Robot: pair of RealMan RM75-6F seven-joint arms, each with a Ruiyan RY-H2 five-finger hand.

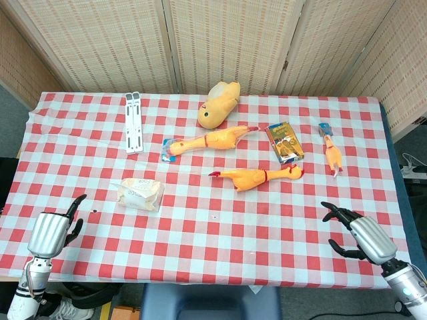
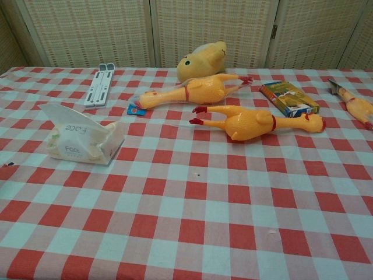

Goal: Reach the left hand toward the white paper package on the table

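The white paper package [image 1: 141, 193] lies on the red-checked table [image 1: 213, 240], left of centre; the chest view shows the package [image 2: 81, 142] crumpled, with faint print on its side. My left hand [image 1: 55, 230] hovers at the table's near-left corner, fingers apart and holding nothing, a good way to the left of and nearer than the package. At the near-right corner my right hand [image 1: 357, 233] is also empty, its dark fingers spread. Neither hand appears in the chest view.
Two large rubber chickens [image 1: 208, 141] [image 1: 257, 177] lie mid-table, a small one [image 1: 331, 153] at the right. A yellow plush duck [image 1: 219, 104], a white folding stand [image 1: 133, 121] and a colourful box [image 1: 285, 142] sit further back. A folding screen stands behind.
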